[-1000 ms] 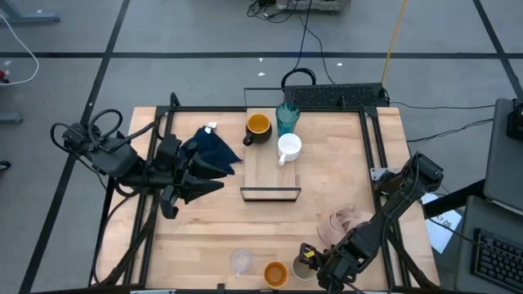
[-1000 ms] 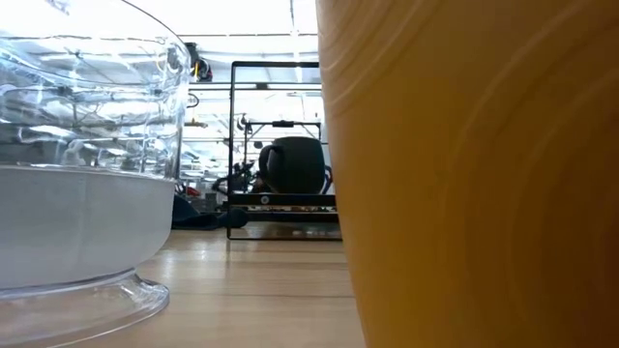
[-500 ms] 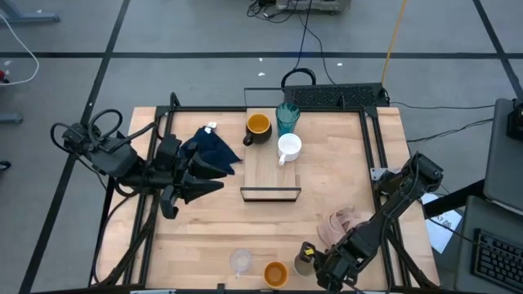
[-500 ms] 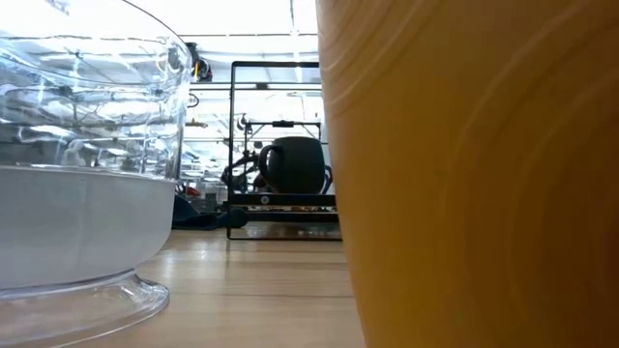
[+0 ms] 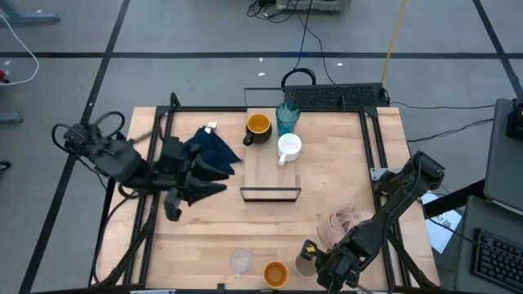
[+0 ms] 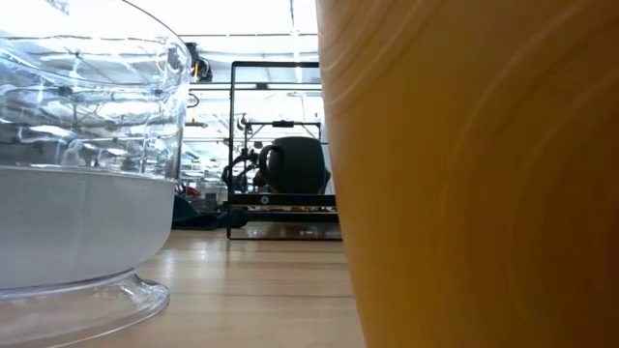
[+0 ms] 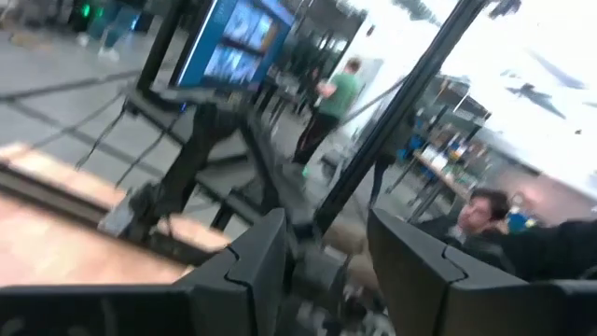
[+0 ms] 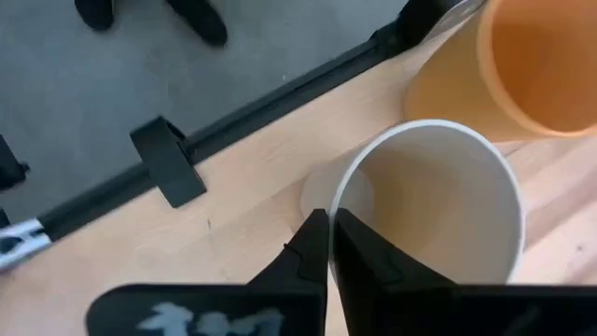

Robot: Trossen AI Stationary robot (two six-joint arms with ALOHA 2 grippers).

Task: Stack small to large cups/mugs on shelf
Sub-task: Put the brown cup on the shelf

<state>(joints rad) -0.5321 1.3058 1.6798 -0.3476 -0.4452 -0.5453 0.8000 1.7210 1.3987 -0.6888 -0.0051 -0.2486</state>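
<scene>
High view: the shelf [image 5: 270, 175], a light-wood board with a dark front edge, lies mid-table. At its far end stand the black mug [image 5: 257, 126] with yellow-orange inside, the teal ribbed tumbler [image 5: 287, 118] and the white mug [image 5: 289, 148]. Along the near table edge sit the small clear glass [image 5: 240, 260], the small orange cup [image 5: 275, 273] and the small grey-beige cup [image 5: 305, 263], in a row. The right gripper [image 5: 309, 253] is low at the near edge, right at the grey-beige cup, its arm stretched in from the right side. A pink-beige cloth [image 5: 339, 225] lies just beyond it. The left gripper [image 5: 219, 176] hangs left of the shelf, pointing toward it, with the dark navy cloth [image 5: 214, 149] just beyond its fingers.

Low view: clear glass and orange cup fill the foreground; between them, far off, the black mug stands on the shelf.

Left wrist view: the left fingers [image 7: 257, 257] stand parted with nothing between them; people show in the room beyond.

Right wrist view: the right fingers [image 8: 315, 245] are pressed together, pinching the grey-beige cup's rim; the cup is pale inside, and the orange cup is just beyond it.
</scene>
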